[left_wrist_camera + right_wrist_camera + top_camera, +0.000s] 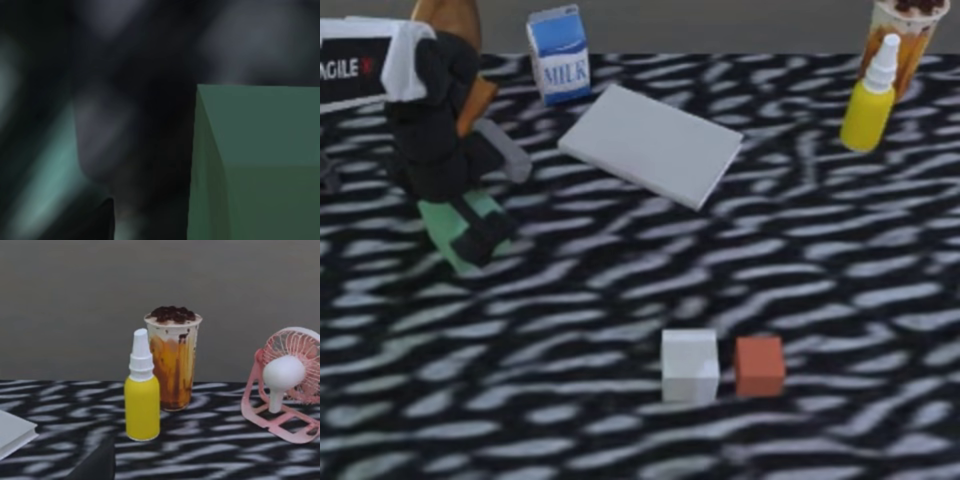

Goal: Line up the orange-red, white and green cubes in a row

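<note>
Left gripper (pixel 470 225) over green cube (pixel 445 225) — far left of table.
Cube sits under the dark fingers (pixel 485 238); grip unclear — can't tell if clamped.

My left arm (pixel 435 110) reaches in from the upper left of the top view, wrist bent downward. My left gripper (pixel 470 225) sits low at left of centre, one dark finger (pixel 480 240) visible lower right of the wrist. My right arm is outside the top view; only a dark finger edge (pixel 95 462) shows in its wrist view.
</note>
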